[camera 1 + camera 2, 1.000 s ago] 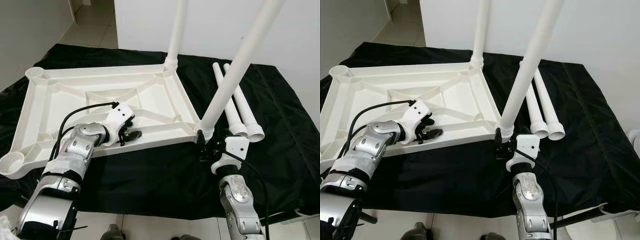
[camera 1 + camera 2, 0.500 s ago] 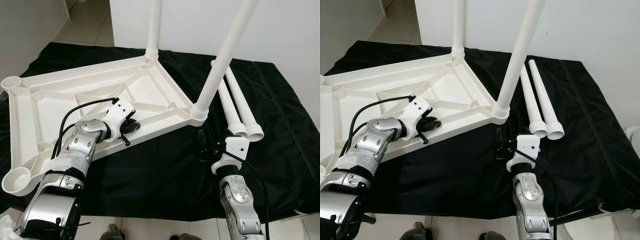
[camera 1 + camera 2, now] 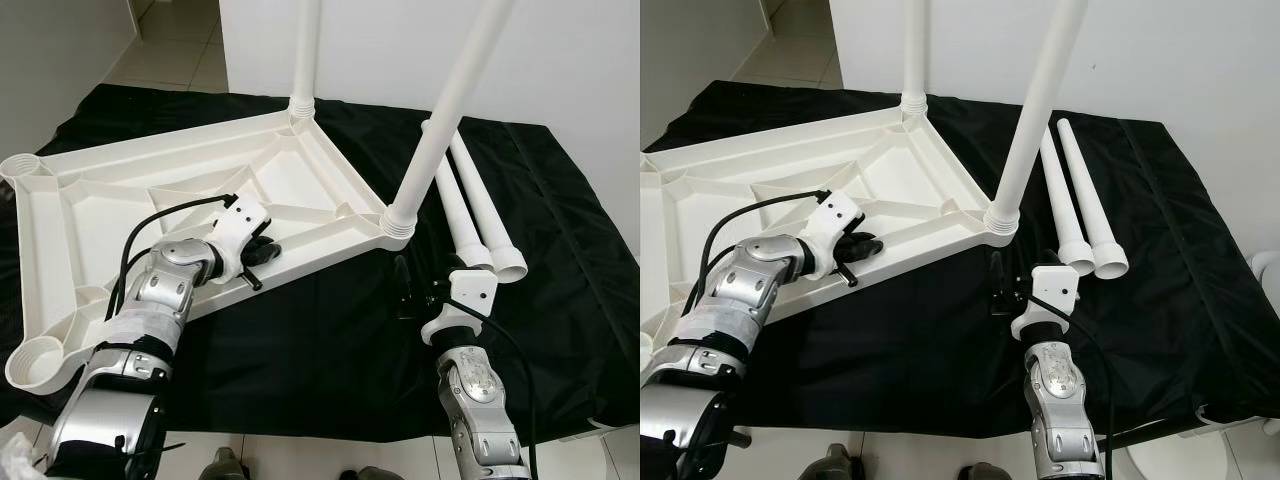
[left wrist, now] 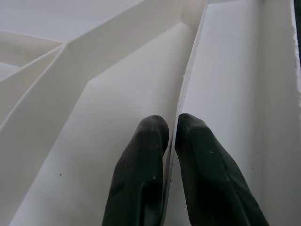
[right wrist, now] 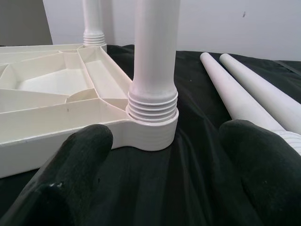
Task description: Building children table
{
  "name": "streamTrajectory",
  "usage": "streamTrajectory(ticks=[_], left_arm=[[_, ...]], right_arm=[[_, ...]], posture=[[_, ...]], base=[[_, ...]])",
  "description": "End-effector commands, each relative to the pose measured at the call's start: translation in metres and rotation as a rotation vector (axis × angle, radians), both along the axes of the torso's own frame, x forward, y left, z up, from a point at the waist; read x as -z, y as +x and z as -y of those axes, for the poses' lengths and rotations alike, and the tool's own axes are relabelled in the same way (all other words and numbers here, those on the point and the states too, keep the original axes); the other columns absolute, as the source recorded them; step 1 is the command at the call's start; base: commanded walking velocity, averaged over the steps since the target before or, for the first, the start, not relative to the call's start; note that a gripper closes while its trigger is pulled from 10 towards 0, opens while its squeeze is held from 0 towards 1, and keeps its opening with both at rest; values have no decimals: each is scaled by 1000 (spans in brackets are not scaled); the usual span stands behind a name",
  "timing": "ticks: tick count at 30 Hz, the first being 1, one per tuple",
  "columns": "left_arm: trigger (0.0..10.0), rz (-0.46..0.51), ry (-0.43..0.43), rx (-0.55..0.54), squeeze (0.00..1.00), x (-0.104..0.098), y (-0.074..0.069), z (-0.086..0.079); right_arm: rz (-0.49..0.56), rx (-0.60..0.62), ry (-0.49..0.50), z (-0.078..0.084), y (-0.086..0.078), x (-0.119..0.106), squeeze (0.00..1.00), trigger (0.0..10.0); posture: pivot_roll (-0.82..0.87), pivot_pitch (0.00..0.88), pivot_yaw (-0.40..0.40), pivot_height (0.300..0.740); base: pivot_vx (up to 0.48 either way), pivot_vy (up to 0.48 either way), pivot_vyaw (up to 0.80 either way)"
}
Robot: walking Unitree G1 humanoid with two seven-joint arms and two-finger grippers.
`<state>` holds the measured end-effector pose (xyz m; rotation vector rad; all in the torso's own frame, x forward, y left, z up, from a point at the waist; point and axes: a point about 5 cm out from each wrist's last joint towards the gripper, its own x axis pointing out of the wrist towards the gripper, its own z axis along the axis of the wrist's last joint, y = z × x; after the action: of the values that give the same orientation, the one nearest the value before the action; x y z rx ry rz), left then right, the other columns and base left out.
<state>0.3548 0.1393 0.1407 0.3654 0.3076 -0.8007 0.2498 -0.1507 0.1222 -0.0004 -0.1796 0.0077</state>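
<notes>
The white plastic tabletop (image 3: 120, 215) lies upside down on a black cloth, ribs facing up. One white leg (image 3: 306, 50) stands screwed into its far corner. A second leg (image 3: 450, 100) stands in the near right corner socket (image 5: 153, 123). My left gripper (image 3: 257, 262) is shut on a thin inner rib of the tabletop, just inside the near rim, one finger on each side. My right gripper (image 3: 403, 298) is open just short of the near right socket, touching nothing; its fingers (image 5: 84, 155) flank the socket from a distance.
Two loose white legs (image 3: 475, 215) lie side by side on the cloth (image 3: 330, 350) right of the tabletop. Empty round sockets sit at the tabletop's left corners (image 3: 35, 358). A white wall rises behind, and the cloth's front edge drops to a tiled floor.
The tabletop has swung so its near right corner sits farther from my right gripper, which had been at the leg's base. My left gripper stays clamped on the inner rib. The camera also shifted.
</notes>
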Motion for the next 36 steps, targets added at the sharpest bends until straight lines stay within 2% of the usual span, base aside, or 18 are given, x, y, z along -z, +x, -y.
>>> streamTrajectory(ticks=[1,2,3,6,7,9,13,15,16,19,21,24,26,27,30,32,34,36], left_arm=[[10000,92,-12,-239,361,0,5,-8],[10000,92,-12,-239,361,0,5,-8],[10000,86,-29,-203,1000,-1,3,-5],[10000,81,-48,-160,1000,-5,2,-1],[10000,84,-59,-139,43,-7,2,1],[10000,95,-67,-110,0,-10,1,2],[10000,100,-91,-96,0,-13,1,2],[10000,121,-186,-66,0,-28,1,0],[10000,121,-186,-66,0,-28,1,0],[10000,134,-284,-68,0,-43,3,-6],[10000,134,-284,-68,0,-43,3,-6],[10000,146,-323,-133,0,-52,9,-17],[10000,172,-278,-251,0,-54,18,-36],[10000,172,-278,-251,0,-54,18,-36],[10000,207,-143,-417,0,-52,25,-67],[10000,207,-143,-417,0,-52,25,-67],[10000,234,-56,-484,0,-51,25,-84],[10000,242,-31,-507,0,-51,25,-89]], right_arm=[[-2,6,-1,0,0,2,0,10000],[-2,6,-1,0,0,2,0,10000],[-2,6,-1,0,0,2,0,10000],[-1,7,-1,0,0,2,0,10000],[0,8,-1,0,1,2,0,10000],[0,7,-1,0,1,2,0,10000],[0,6,0,0,1,2,0,10000],[-4,5,4,-1,1,3,0,10000],[-4,5,4,-1,1,3,0,10000],[-9,2,10,-2,1,4,0,10000],[-9,2,10,-2,1,4,0,10000],[-13,1,13,-3,1,6,0,10000],[-14,6,15,-2,1,6,0,10000],[-14,6,15,-2,1,6,0,10000],[-10,13,15,-1,1,6,0,10000],[-10,13,15,-1,1,6,0,10000],[-9,15,13,-1,1,6,0,10000],[-9,15,13,-1,1,6,0,10000]], posture=[[49,41,-52,740],[49,41,-52,740],[49,40,-51,740],[50,38,-49,740],[50,38,-49,740],[52,38,-49,740],[53,37,-48,740],[56,37,-44,740],[56,37,-44,740],[59,39,-46,740],[59,39,-46,740],[62,38,-46,740],[63,36,-45,740],[63,36,-45,740],[60,32,-46,740],[60,32,-46,740],[56,29,-48,740],[56,29,-48,740]], base=[[0,0,0],[0,0,0],[0,0,0],[0,0,0],[0,0,0],[0,0,0],[0,0,0],[0,0,0],[0,0,0],[0,0,0],[0,0,0],[0,0,0],[0,0,0],[0,0,0],[0,0,0],[0,0,0],[0,0,0],[0,0,0]])
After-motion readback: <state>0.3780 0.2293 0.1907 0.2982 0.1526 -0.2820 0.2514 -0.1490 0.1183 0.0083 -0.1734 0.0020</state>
